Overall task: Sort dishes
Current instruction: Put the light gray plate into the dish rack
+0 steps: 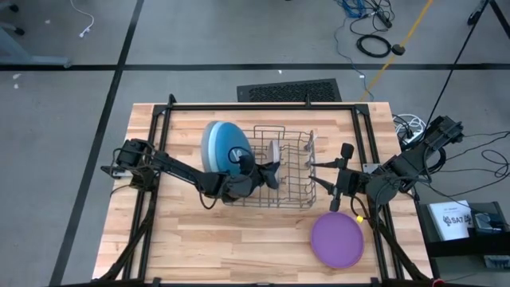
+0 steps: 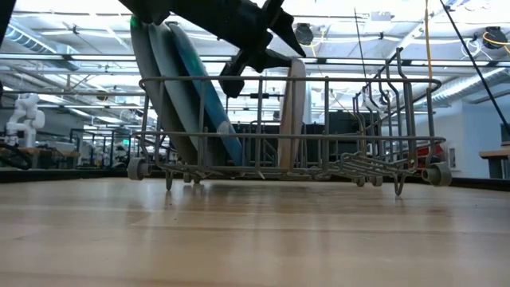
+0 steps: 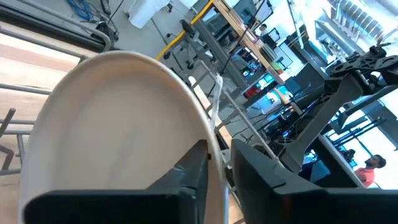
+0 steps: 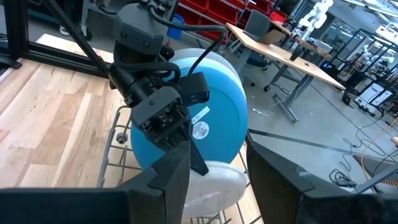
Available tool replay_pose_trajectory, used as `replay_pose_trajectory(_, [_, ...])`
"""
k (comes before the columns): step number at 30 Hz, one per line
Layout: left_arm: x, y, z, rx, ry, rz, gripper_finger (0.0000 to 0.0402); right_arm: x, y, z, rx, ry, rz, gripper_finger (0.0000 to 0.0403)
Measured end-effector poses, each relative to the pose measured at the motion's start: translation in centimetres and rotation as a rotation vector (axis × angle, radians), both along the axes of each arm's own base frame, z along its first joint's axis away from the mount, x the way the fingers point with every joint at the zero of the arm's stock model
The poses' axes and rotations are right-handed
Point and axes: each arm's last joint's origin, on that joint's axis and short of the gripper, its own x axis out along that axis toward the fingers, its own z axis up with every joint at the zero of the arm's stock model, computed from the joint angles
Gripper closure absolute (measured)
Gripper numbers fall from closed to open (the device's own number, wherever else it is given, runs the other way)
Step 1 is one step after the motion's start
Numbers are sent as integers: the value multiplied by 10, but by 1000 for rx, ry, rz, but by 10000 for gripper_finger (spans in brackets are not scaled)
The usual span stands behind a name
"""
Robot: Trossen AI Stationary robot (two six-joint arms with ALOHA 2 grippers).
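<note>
Wooden tabletop fills the high view's centre, bearing a grey wire dish rack (image 1: 279, 171). Large blue plates (image 1: 219, 145) stand on edge at its left end. The left gripper (image 1: 271, 171) straddles the rim of an upright beige plate (image 2: 293, 112) mid-rack, jaws slightly parted. The right gripper (image 1: 319, 171) hovers at the rack's right end, open and empty. A purple plate (image 1: 336, 239) lies flat at lower right.

Three large blue-grey plates (image 1: 217, 143) and beige plate (image 2: 292, 112) upright, purple plate (image 1: 336, 238) flat
</note>
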Motion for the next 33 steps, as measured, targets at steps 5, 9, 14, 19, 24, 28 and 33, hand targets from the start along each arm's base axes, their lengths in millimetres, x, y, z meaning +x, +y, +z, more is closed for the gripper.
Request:
replay_pose_trajectory(5, [0, -2, 0, 1, 1, -6, 317, 0, 0, 0, 3, 0, 2, 250])
replay_pose_trajectory(9, [0, -5, 3, 23, -13, -17, 316, 0, 0, 0, 8, -1, 1, 250])
replay_pose_trajectory(14, [-4, -11, 21, 123, -51, -44, 315, 0, 0, 0, 15, -1, -1, 250])
replay_pose_trajectory(19, [-13, -15, 43, 230, -37, -62, 315, 1, -1, -4, 27, 17, -17, 251])
replay_pose_trajectory(24, [-27, -21, 71, 397, -21, -75, 315, 18, -6, -17, 37, 106, -3, 300])
replay_pose_trajectory(28, [-45, -29, 102, 587, -15, -76, 315, 37, -17, -28, 62, 171, -8, 384])
replay_pose_trajectory(33, [-72, -35, 135, 743, 5, -66, 315, 63, -31, -40, 145, 203, -12, 400])
